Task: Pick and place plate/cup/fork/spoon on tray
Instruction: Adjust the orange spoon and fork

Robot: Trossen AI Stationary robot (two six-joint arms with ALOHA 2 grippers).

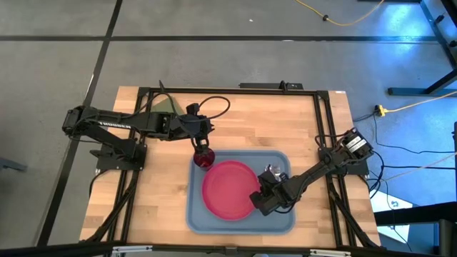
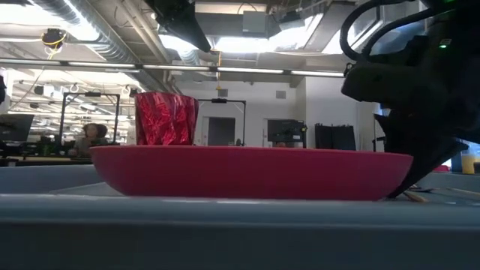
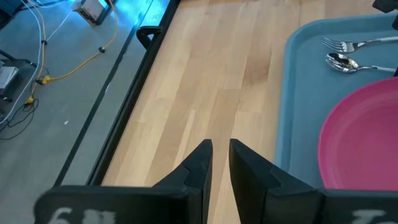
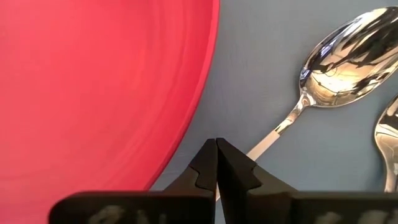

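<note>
Nearest the low camera ran the tray (image 2: 225,225), its light blue rim filling the foreground; it served as the landmark for all entries below. One tray was present, lying on the wooden table (image 1: 243,121) toward the middle of its near part.

Plate (image 1: 228,189): one, pink-red, round, lying flat inside the tray and taking up most of its middle. In the low view its wall blocked sight of everything lying behind it on the tray floor.

Cup (image 1: 204,160): one, dark red, standing upright in the tray's far left corner, just beside the plate's rim.

Spoon (image 4: 329,68): one, silver bowl, lying on the tray floor between the plate and the tray's right rim, handle running under the right gripper. Fork (image 3: 348,44): one, tines visible, lying just beside the spoon on the side away from the plate.

Right gripper (image 1: 259,199): low over the tray, at the plate's right edge. Its two fingers were pressed together with no gap. The spoon's handle passed beneath their tips; whether it was touched could not be told, and nothing was seen held.

Left gripper (image 1: 202,146): well above the cup, at the tray's far left corner. Its fingers stood a narrow slit apart, with nothing between them.

Surroundings: a black metal frame (image 1: 228,91) bordered the table. A person (image 2: 91,136) sat far off in the room behind the tray.
</note>
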